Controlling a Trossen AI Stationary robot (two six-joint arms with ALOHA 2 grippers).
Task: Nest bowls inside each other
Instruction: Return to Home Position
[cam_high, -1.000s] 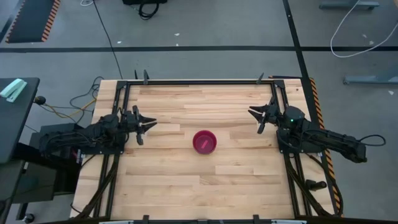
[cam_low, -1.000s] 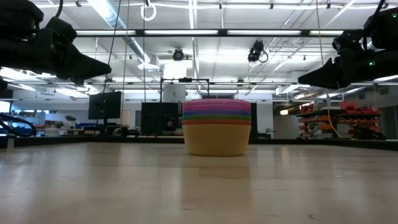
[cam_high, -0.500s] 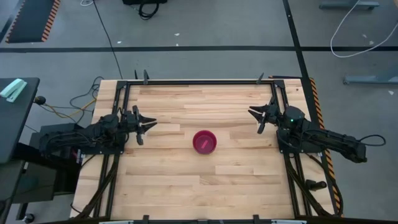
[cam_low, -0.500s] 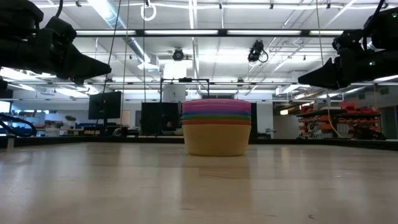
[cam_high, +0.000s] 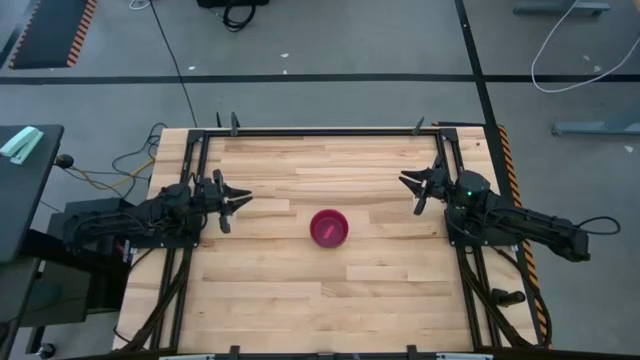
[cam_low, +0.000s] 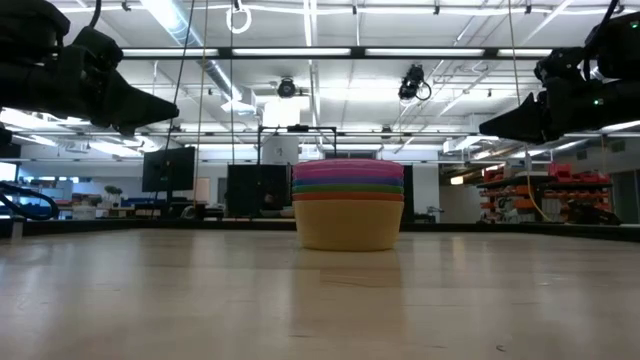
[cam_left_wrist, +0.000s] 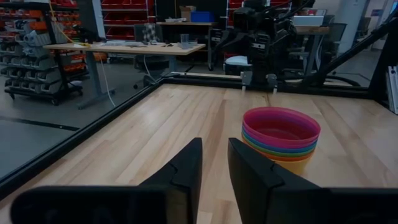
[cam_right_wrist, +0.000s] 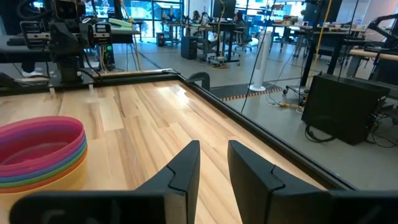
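The bowls (cam_high: 329, 228) stand nested in one stack at the middle of the table, resting on the bottom bowl's base. The pink-red bowl is on top, and the purple, blue, green and orange rims show below it, with the yellow bowl at the bottom (cam_low: 348, 205). The stack also shows in the left wrist view (cam_left_wrist: 280, 140) and the right wrist view (cam_right_wrist: 37, 152). My left gripper (cam_high: 240, 200) hovers at the table's left side, open and empty (cam_left_wrist: 214, 155). My right gripper (cam_high: 408, 190) hovers at the table's right side, open and empty (cam_right_wrist: 213, 155). Both stand well apart from the stack.
A black metal frame (cam_high: 320, 131) runs around the wooden table. Bare wood lies on all sides of the stack. Each wrist view shows the other arm at the far side, the right arm (cam_left_wrist: 261, 31) and the left arm (cam_right_wrist: 62, 25).
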